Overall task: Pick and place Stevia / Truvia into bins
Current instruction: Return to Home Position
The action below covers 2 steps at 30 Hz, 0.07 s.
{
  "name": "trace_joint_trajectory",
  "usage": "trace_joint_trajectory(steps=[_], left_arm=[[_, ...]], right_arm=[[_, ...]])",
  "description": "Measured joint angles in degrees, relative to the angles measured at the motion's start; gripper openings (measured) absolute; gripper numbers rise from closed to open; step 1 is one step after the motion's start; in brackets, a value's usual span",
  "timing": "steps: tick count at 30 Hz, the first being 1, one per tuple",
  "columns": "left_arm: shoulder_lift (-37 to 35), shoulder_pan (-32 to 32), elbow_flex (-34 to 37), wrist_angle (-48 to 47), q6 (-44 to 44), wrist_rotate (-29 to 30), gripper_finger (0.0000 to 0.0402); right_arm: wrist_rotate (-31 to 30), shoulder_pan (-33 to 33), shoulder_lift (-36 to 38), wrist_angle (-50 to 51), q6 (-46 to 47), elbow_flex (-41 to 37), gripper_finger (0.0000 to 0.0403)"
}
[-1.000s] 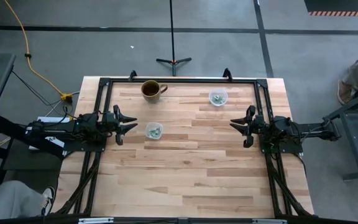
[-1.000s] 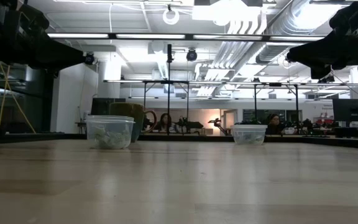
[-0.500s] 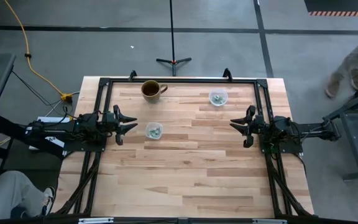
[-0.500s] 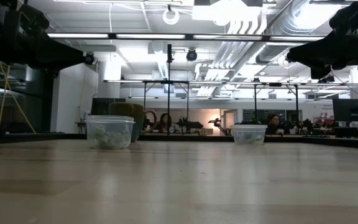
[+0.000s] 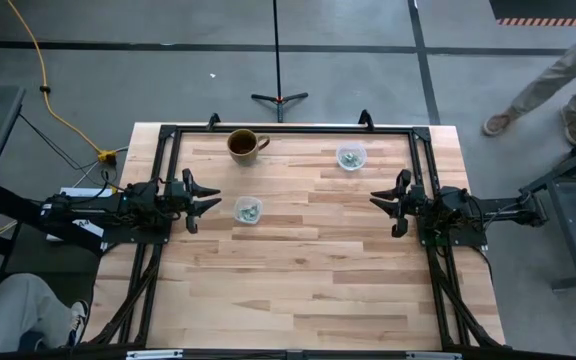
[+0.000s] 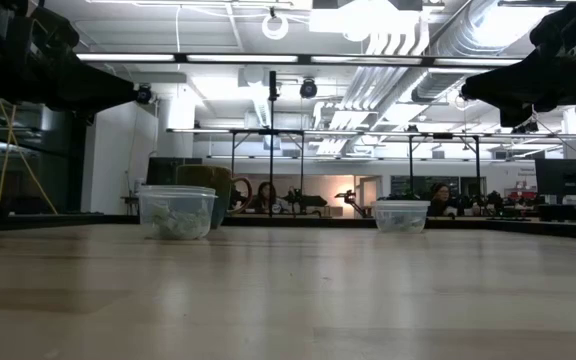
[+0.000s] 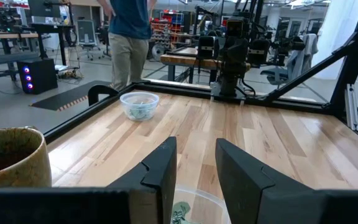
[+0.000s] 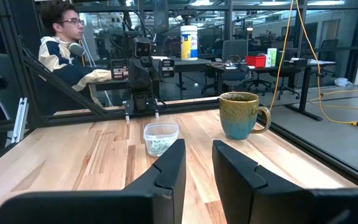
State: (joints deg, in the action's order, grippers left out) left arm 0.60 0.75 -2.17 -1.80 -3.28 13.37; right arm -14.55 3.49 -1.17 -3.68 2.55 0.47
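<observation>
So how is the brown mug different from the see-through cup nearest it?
The mug is brown, has a handle, and you can't see through it; the cup is clear with no handle. The cup holds green-and-white packets; the mug shows none. Both stand upright on the table.

Clear cups: 2; near cup [image 5: 238, 208] by the left arm, far cup [image 5: 340, 155] toward the table's back edge; sachets [image 5: 250, 211]: a green-and-white cluster in each cup, number not countable; brown mug [image 5: 243, 144]: 1; arms: 2, so left gripper [image 5: 208, 200] and right gripper [image 5: 378, 201]; table [image 5: 308, 280]: 1; tripod stand [image 5: 278, 97] on the floor: 1; people partly visible in the high view: 2
</observation>
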Motion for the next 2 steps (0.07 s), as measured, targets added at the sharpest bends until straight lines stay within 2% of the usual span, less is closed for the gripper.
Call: trace_joint_trajectory(steps=[2], left_arm=[[0.00, 0.00, 0.00, 0.00, -0.01, 0.00, 0.0145]], right_arm=[[0.00, 0.00, 0.00, 0.00, 0.00, 0.00, 0.0071]])
